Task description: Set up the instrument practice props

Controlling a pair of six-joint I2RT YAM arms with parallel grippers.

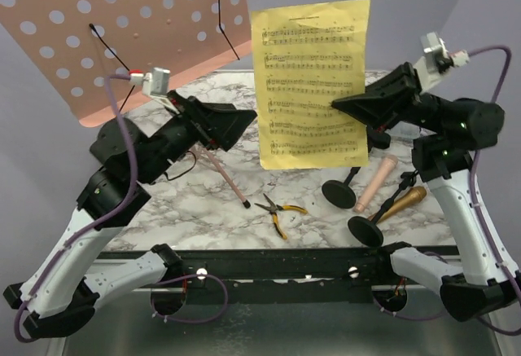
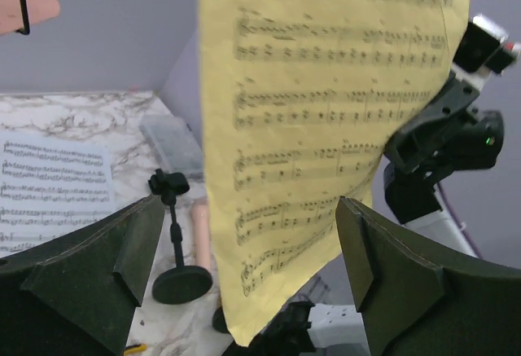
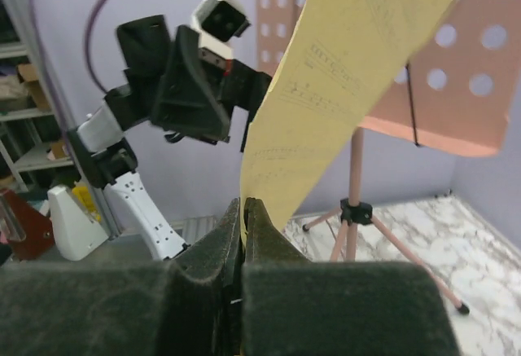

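Note:
My right gripper (image 1: 338, 105) is shut on the right edge of the yellow sheet-music page (image 1: 309, 83) and holds it upright in the air above the table; the page shows in the right wrist view (image 3: 326, 95) and the left wrist view (image 2: 326, 120). My left gripper (image 1: 248, 120) is open and empty, just left of the page. The pink music rack's perforated desk (image 1: 106, 22) stands at the upper left, its tripod leg (image 1: 228, 178) below. A white page (image 2: 49, 193) lies on the table. Two black round-based holders (image 1: 340, 191) (image 1: 366, 230), a pink microphone (image 1: 376, 183) and a gold microphone (image 1: 403, 203) lie at right.
Yellow-handled pliers (image 1: 277, 209) lie near the table's front middle. A clear plastic compartment box (image 2: 175, 144) sits at the far side of the marble table (image 1: 203, 209). The rack's tripod (image 3: 354, 209) stands left of the held page.

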